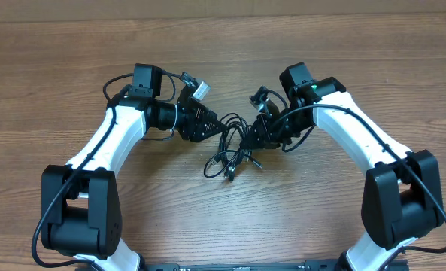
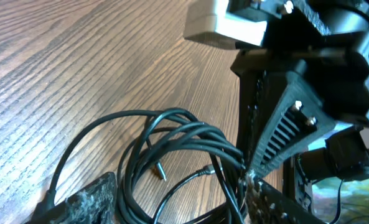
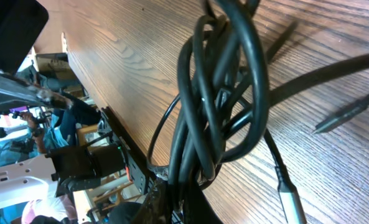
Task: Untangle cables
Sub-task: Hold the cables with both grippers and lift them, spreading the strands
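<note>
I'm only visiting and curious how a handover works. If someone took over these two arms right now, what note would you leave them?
The left gripper is open over the cable loops and grips nothing.
The right gripper is shut on the cables, pinching several strands together.
The cables hang in one bunch of overlapping loops above the middle of the table, between the two grippers. A silver-tipped plug hangs from the bunch above the wood.
Done: nothing is separated yet.
Left to do: pull the cords apart, probably by taking one loop with the left gripper while the right holds the bunch.
</note>
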Robot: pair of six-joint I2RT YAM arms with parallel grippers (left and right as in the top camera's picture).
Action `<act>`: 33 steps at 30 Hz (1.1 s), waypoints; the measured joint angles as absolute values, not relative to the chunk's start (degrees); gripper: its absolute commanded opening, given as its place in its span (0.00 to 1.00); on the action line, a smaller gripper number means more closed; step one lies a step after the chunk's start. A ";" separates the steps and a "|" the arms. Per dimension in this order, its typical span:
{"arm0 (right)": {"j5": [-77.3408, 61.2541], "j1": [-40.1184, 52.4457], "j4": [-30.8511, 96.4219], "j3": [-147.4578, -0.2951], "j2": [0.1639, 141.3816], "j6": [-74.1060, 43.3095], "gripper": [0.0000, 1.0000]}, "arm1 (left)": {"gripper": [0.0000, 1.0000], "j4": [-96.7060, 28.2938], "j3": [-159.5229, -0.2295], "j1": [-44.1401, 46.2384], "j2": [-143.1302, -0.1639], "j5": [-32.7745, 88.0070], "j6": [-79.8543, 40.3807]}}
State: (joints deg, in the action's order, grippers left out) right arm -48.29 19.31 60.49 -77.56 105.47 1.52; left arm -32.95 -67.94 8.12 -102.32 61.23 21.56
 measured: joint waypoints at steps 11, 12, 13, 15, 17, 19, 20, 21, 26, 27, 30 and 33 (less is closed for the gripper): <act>-50.09 21.06 62.06 -77.56 105.47 4.89 0.04 | 0.61 -32.91 -67.94 8.16 -102.32 58.22 21.32; -50.37 21.26 62.39 -77.56 105.47 5.37 0.04 | 0.61 -32.91 -67.94 8.16 -102.32 58.06 21.43; -50.59 21.45 62.48 -77.56 105.47 5.65 0.04 | 0.61 -32.91 -67.94 8.16 -102.32 58.04 21.56; -50.83 21.52 62.57 -77.56 105.47 6.13 0.04 | 0.60 -32.93 -67.94 8.16 -102.32 58.04 21.61; -50.85 21.52 62.54 -77.56 105.47 6.33 0.04 | 0.58 -32.95 -67.94 8.19 -102.32 58.02 21.61; -50.83 21.52 62.54 -77.56 105.47 6.48 0.04 | 0.50 -33.01 -67.94 8.38 -102.32 58.04 21.67; -50.85 21.52 62.54 -77.56 105.47 6.48 0.04 | 0.42 -33.12 -67.94 8.54 -102.32 58.02 21.82; -50.87 21.54 62.57 -77.56 105.47 6.50 0.04 | 0.37 -33.34 -67.94 8.71 -102.32 58.02 22.22; -51.11 21.52 63.18 -77.56 105.47 6.87 0.04 | 0.48 -35.38 -67.94 10.72 -102.32 58.02 25.98; -51.57 21.52 63.68 -77.56 105.47 7.42 0.04 | 0.51 -35.75 -67.94 11.20 -102.32 58.00 26.68; -53.23 21.52 65.19 -77.56 105.47 9.30 0.04 | 0.56 -36.01 -67.94 12.19 -102.32 57.98 28.75; -54.00 21.52 65.69 -77.54 105.47 10.39 0.04 | 0.58 -36.01 -67.94 12.58 -102.32 57.95 29.41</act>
State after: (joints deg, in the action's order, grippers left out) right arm -54.00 21.52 65.69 -77.54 105.47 10.39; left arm -36.01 -67.94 12.58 -102.32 57.95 29.41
